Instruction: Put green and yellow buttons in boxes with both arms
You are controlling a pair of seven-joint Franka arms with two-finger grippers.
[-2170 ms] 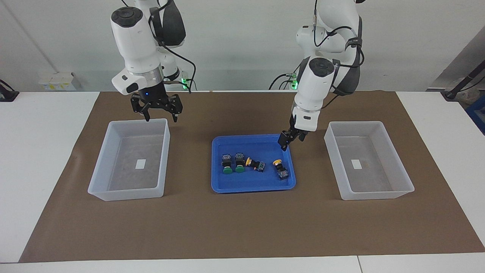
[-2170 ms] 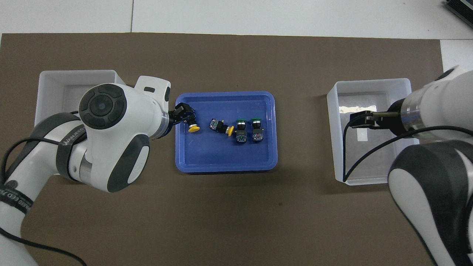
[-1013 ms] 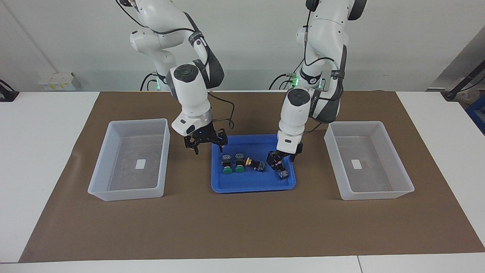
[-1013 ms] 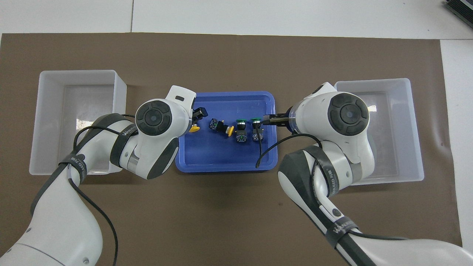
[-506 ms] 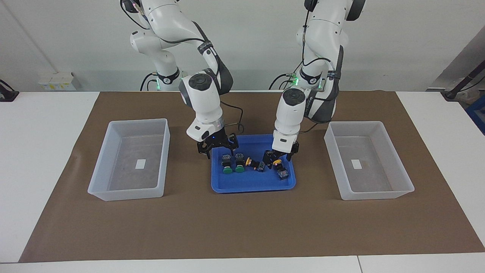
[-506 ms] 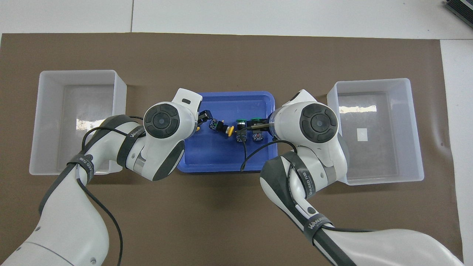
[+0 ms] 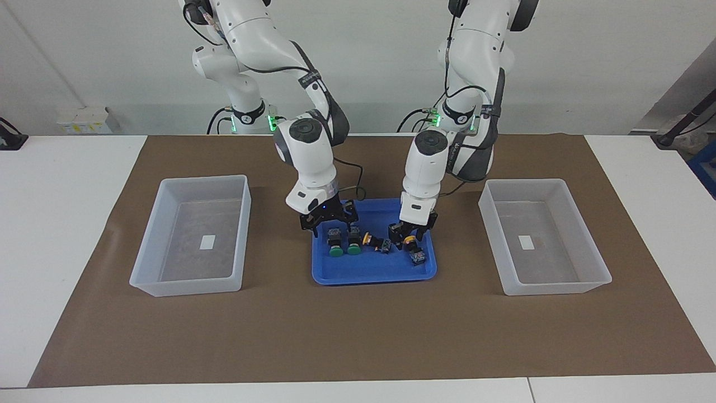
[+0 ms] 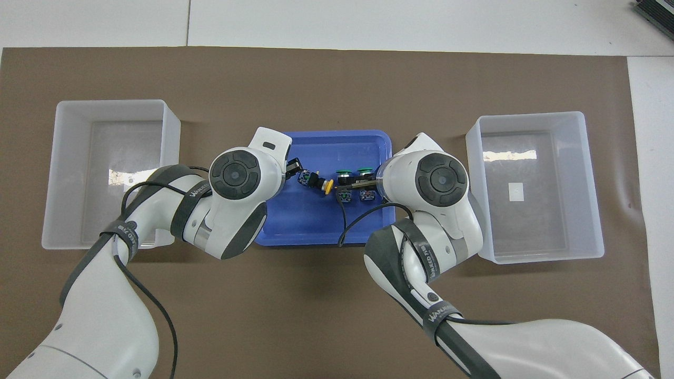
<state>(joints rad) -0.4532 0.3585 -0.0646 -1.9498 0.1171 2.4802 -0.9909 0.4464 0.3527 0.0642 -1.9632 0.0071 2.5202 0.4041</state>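
Four buttons lie in the blue tray (image 7: 373,278). Two green buttons (image 7: 335,251) (image 7: 353,249) stand side by side toward the right arm's end. My right gripper (image 7: 331,226) is open, low over the green one nearest that end. A yellow button (image 7: 367,239) lies on its side mid-tray. The other yellow button (image 7: 410,240) sits under my left gripper (image 7: 411,235), which is down around its cap. In the overhead view the left wrist hides that button. Both boxes (image 7: 190,282) (image 7: 554,288) hold only a white label.
A brown mat (image 7: 358,336) covers the table under the tray and both boxes. One box stands at each end of the tray, with a gap of bare mat between. A black cable hangs from the right wrist over the tray.
My right arm swung from over its box down to the green buttons. My left gripper sank from the tray's corner onto the yellow button.
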